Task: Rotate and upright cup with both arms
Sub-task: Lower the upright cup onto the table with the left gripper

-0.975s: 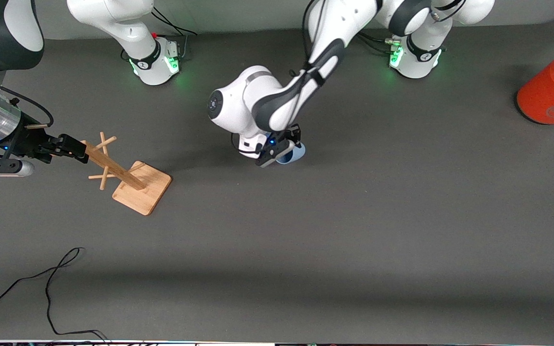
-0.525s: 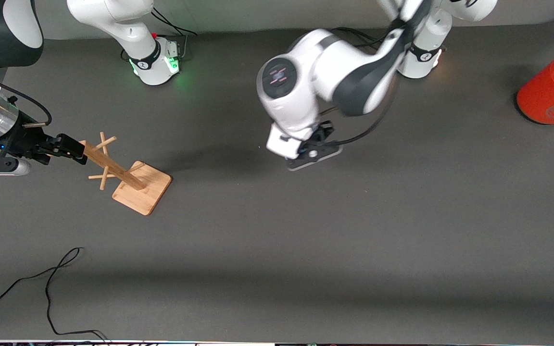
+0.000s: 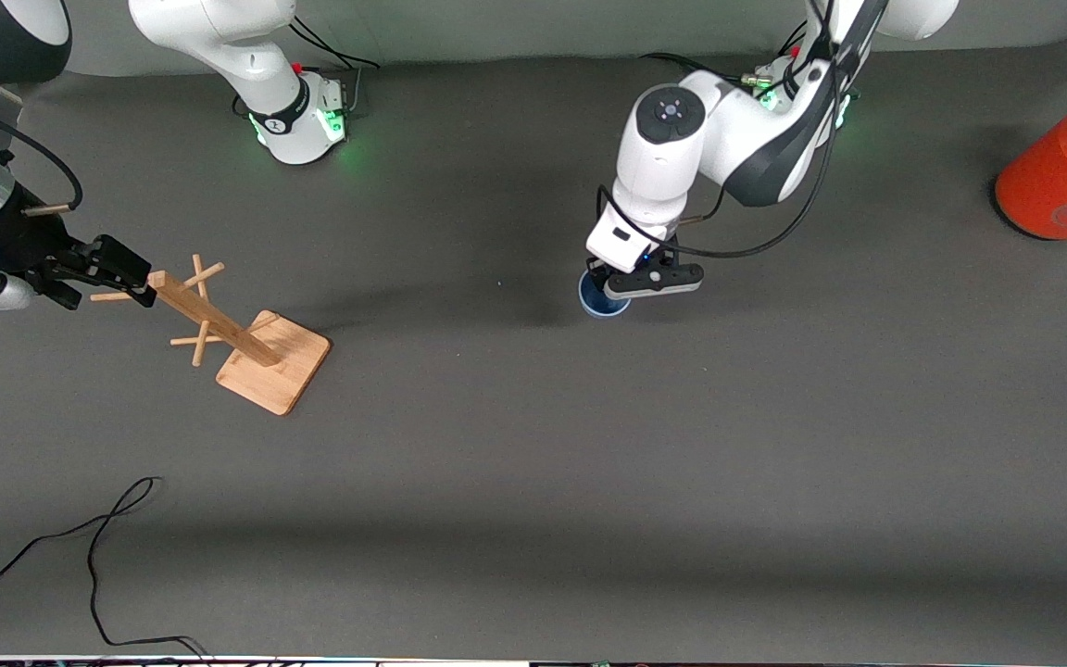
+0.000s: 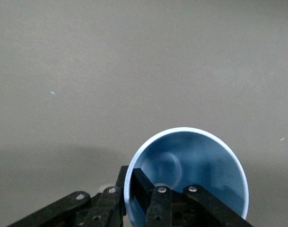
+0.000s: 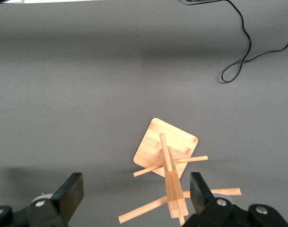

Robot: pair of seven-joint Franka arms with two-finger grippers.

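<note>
Half the cup (image 3: pixel 600 302) hid under left gripper (image 3: pixel 631 278), fingers clamped on rim; right gripper (image 5: pixel 134 201) fingers apart over rack (image 3: pixel 251 343).

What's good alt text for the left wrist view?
The left gripper is shut on the rim of a light-blue cup, one finger inside it, its open mouth facing the camera. Around it is only plain grey table.

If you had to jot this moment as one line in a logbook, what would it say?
left hand: shut on cup rim, mouth up, mid-table | right hand: open over wooden rack, waiting | orange can: untouched
</note>
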